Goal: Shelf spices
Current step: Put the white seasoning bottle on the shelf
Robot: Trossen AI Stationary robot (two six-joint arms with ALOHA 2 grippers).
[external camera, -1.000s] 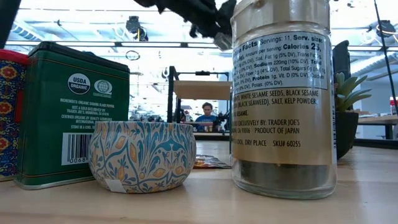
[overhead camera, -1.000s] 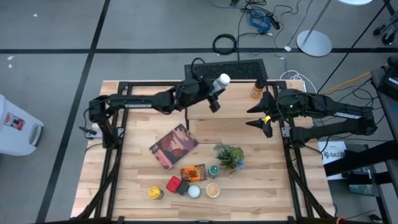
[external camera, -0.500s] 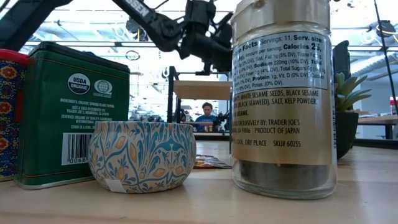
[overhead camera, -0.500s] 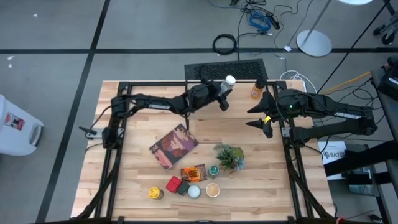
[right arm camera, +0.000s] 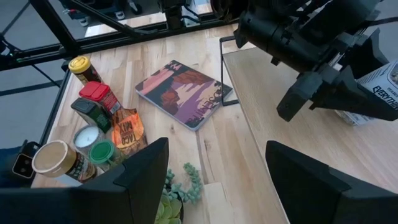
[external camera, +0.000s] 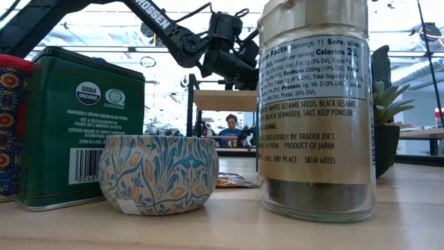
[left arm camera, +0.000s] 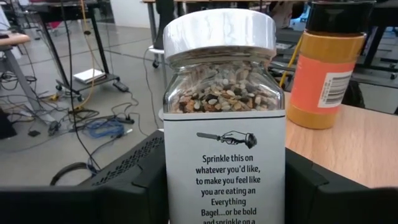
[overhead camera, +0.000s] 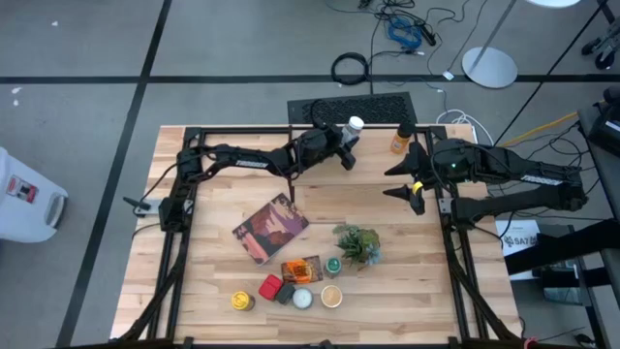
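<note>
left gripper clamps white-lid jar, just lowered onto shelf near orange jar; release next; right gripper open, idle

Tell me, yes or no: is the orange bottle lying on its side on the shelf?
No. The orange bottle stands upright on the shelf, black cap up, beside the held jar.

The left end effector has carried the white-capped jar rightward along the shelf.

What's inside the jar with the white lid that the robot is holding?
The white-lidded jar, held in the left gripper, shows mixed seeds and bits, light and dark, through the glass. Lower down, its label hides the contents.
</note>
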